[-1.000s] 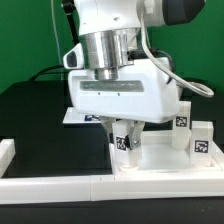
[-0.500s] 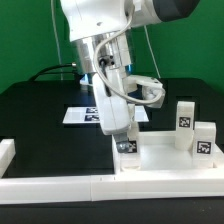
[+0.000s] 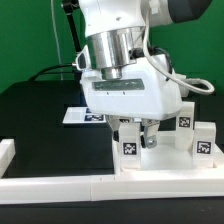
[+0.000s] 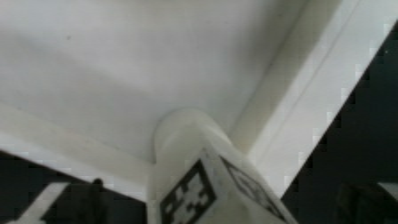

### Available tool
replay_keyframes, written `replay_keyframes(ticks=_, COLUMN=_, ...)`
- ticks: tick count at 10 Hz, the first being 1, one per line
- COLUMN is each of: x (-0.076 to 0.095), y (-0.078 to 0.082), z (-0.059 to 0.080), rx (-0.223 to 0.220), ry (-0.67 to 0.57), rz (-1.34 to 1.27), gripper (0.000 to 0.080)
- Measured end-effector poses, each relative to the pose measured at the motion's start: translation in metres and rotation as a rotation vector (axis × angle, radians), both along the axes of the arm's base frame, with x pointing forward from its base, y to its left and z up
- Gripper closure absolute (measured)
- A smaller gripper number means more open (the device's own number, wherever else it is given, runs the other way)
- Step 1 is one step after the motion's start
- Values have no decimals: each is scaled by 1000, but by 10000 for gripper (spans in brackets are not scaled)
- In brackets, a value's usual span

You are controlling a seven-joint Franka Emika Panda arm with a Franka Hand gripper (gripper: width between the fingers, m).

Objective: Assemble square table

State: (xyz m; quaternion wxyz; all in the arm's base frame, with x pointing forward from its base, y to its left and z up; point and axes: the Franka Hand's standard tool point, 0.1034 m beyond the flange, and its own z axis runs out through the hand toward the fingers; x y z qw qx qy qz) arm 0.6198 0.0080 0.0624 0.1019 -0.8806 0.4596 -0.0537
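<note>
At the moment of inspection the arm (image 3: 125, 60) stood low over the square table (image 3: 165, 160), its white wrist housing filling the centre of the exterior view. The pincer (image 3: 137, 135) reached down beneath that housing and had released a leg block (image 3: 129, 147), which stood upright with its black-and-white tag facing the camera; a dark finger (image 3: 148, 133) was visible just at the block's 3 o'clock side. The released leg block sat on the slab's near corner at the exterior view's left. The slab itself lay on the black bench (image 3: 35, 115), toward 4 o'clock from the middle of the exterior view, its raised rim visible along the front. Two further leg blocks stood upright on the slab at about 3 o'clock from the released one: one tagged block (image 3: 203, 138) nearer the camera and another (image 3: 184, 116) just behind it, partly hidden by the wrist housing. The marker board (image 3: 80, 115) lay flat on the bench behind the arm, toward 10 o'clock from the released block. A long white border rail (image 3: 50, 184) ran along the front edge of the bench. The wrist view showed the tagged leg block (image 4: 210, 178) close up, against the white slab surface and its raised rim (image 4: 311, 80).
</note>
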Motion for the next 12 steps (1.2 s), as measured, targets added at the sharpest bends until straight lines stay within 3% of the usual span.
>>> replay_keyframes(ticks=1, x=0, y=0, z=-1, rx=-12, ry=-7, rz=62, gripper=153)
replay_keyframes(ticks=2, x=2, y=2, z=1, rx=-52, ry=-21, rz=198, gripper=153)
replay_keyframes(ticks=3, x=7, y=5, z=6, rx=-118, ry=-43, rz=414, gripper=151)
replay_keyframes(ticks=4, x=8, y=4, z=7, rx=-143, ry=-54, rz=511, gripper=151)
replay_keyframes(ticks=7, x=7, y=2, z=5, rx=-138, ry=-47, rz=482, gripper=199)
replay_keyframes(ticks=8, x=7, y=2, z=5, rx=-137, ry=-47, rz=479, gripper=382)
replay_keyframes(ticks=9, x=5, y=0, z=3, rx=-120, ry=-33, rz=399, gripper=382)
replay_keyframes(ticks=10, x=4, y=-3, z=2, rx=-110, ry=-22, rz=325, gripper=508)
replay_keyframes(ticks=12, x=4, y=-3, z=2, rx=-87, ry=-9, rz=199, gripper=509)
